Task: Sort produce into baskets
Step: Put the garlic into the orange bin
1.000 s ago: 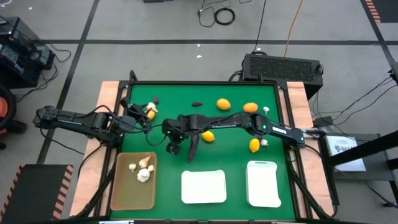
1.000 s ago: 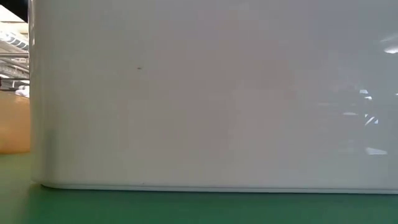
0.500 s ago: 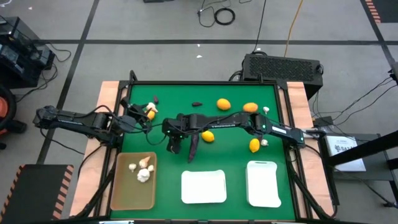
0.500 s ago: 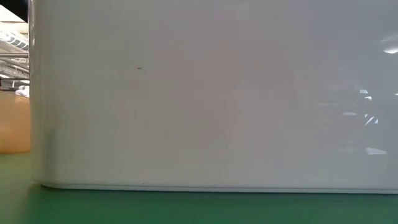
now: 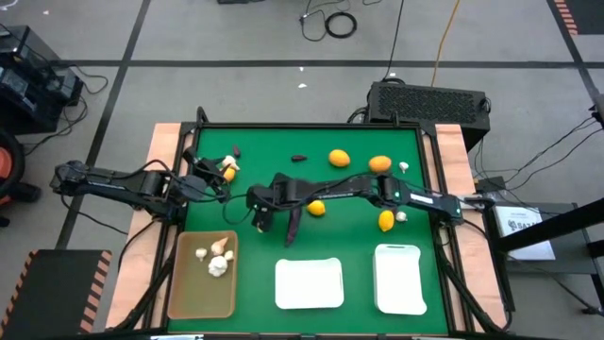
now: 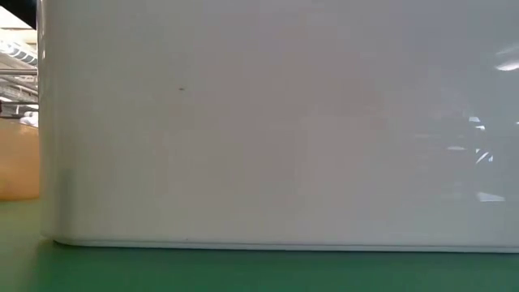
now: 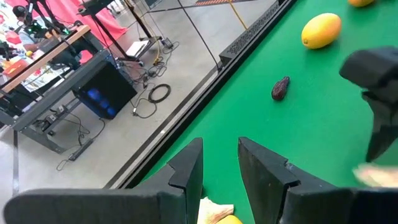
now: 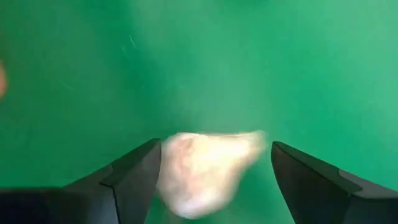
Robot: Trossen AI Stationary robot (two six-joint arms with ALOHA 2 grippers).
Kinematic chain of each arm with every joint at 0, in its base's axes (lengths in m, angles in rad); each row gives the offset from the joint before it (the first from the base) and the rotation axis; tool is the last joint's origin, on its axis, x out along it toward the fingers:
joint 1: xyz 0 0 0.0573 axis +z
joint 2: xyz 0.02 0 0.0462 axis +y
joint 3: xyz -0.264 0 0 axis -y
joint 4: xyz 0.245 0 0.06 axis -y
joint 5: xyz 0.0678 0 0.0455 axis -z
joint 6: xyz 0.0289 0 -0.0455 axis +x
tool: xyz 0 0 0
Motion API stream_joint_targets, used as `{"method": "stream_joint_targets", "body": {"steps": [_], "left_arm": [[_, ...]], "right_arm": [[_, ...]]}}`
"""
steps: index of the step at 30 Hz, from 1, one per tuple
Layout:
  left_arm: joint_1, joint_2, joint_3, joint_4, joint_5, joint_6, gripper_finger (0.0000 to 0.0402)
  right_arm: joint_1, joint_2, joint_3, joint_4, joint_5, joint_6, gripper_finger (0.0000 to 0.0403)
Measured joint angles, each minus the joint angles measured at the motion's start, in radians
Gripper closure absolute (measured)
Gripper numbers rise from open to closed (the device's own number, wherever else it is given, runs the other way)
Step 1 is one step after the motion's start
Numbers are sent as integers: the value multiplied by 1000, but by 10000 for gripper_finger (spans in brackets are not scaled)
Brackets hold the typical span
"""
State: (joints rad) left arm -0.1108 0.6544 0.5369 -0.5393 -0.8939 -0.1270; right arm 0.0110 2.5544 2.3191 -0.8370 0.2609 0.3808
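Your green table (image 5: 311, 250) carries three baskets along its near edge: the longer tan basket (image 5: 193, 297) on the left, one white basket (image 5: 309, 283) in the middle and the other white basket (image 5: 399, 279) on the right. Both white ones hold nothing that you can see from above, and the low view is almost filled by a white basket wall. Your right arm reaches from the right side across the middle of the table, and the right gripper (image 5: 276, 227) hangs over a small bulb, just behind the gap between the tan and middle baskets. Its fingers are spread wide. The right wrist view shows a whitish bulb (image 8: 208, 168) between them, close to one finger and apart from the other; you cannot tell whether it is touched. Your left arm comes in from the left edge, with the left gripper (image 5: 213, 174) over the back-left part of the table. Its fingers stand a narrow gap apart with nothing between them, just beside a small yellow fruit (image 5: 228, 175) and a bulb piece (image 5: 229, 163). Two orange fruits (image 5: 339, 158) lie near the back, two yellow fruits (image 5: 386, 221) lie mid-table, four bulbs (image 5: 217, 267) sit in the tan basket, and two dark purple pieces (image 5: 299, 158) lie by the back edge.
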Motion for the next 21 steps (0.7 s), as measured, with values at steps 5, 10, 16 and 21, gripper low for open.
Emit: {"method": "stream_joint_targets", "body": {"steps": [5,10,16,21], "left_arm": [[0,0,0,6,5,0,292],[0,0,1,8,10,1,292],[0,0,1,8,10,1,292],[0,0,1,7,11,1,292]], "right_arm": [[13,56,0,33,-4,27,113],[17,73,4,22,0,87,113],[18,70,4,3,0,115,113],[17,70,3,-5,-5,115,116]]}}
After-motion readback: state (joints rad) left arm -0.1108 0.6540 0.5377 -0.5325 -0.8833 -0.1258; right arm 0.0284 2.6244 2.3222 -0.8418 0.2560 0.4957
